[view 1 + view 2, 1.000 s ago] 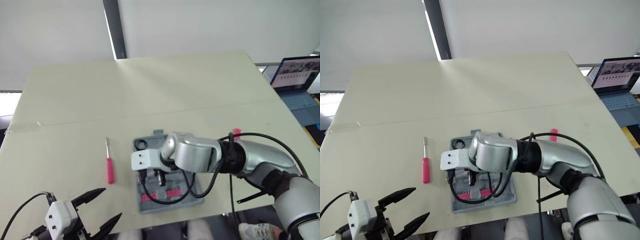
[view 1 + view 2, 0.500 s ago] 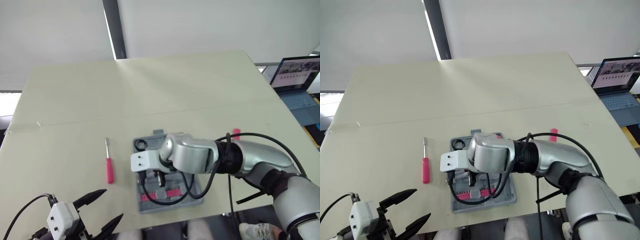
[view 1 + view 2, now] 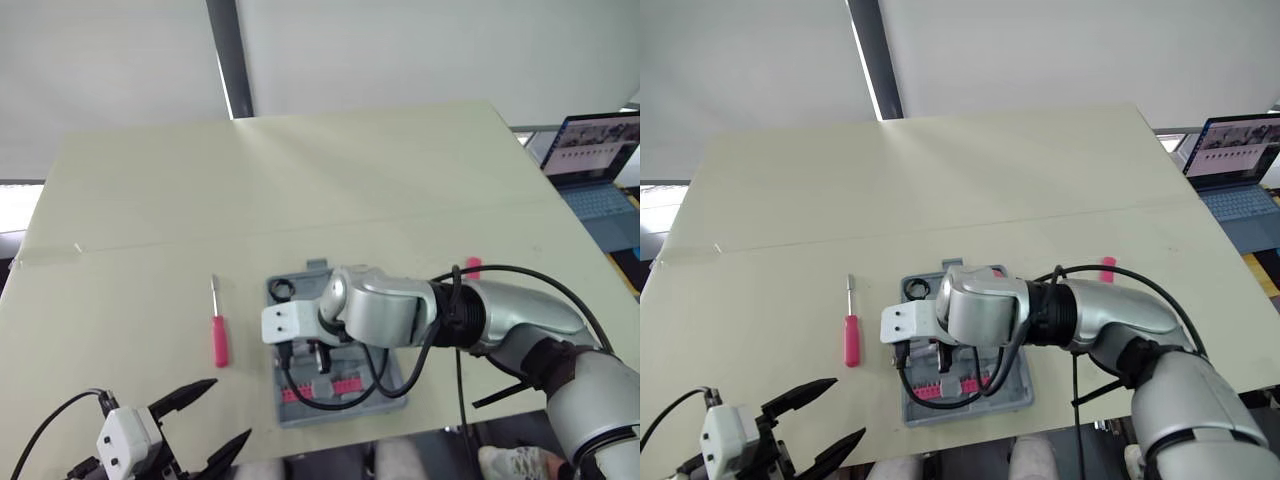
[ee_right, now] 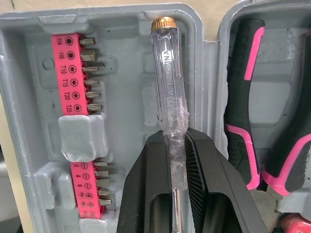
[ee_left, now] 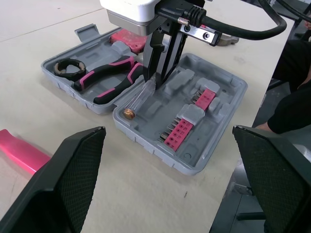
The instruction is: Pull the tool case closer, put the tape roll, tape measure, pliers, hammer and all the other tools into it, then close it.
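Note:
The grey tool case (image 3: 292,410) lies open near the table's front edge. It holds black-and-pink pliers (image 5: 109,73), a black tape roll (image 5: 67,66) and pink bit strips (image 4: 73,73). My right gripper (image 4: 174,141) is shut on a clear-handled screwdriver (image 4: 167,82), which rests low along the case's hinge ridge. A pink-handled screwdriver (image 3: 219,335) lies on the table left of the case. My left gripper (image 3: 228,410) hangs open and empty at the front left, short of the case.
A small pink object (image 3: 473,266) lies on the table behind my right forearm. A laptop (image 3: 600,160) stands off the table at the right. The table's front edge runs just below the case. Black cables loop over the case lid.
My left gripper has sunk a little toward the front edge. The right gripper and the clear screwdriver have stayed in place.

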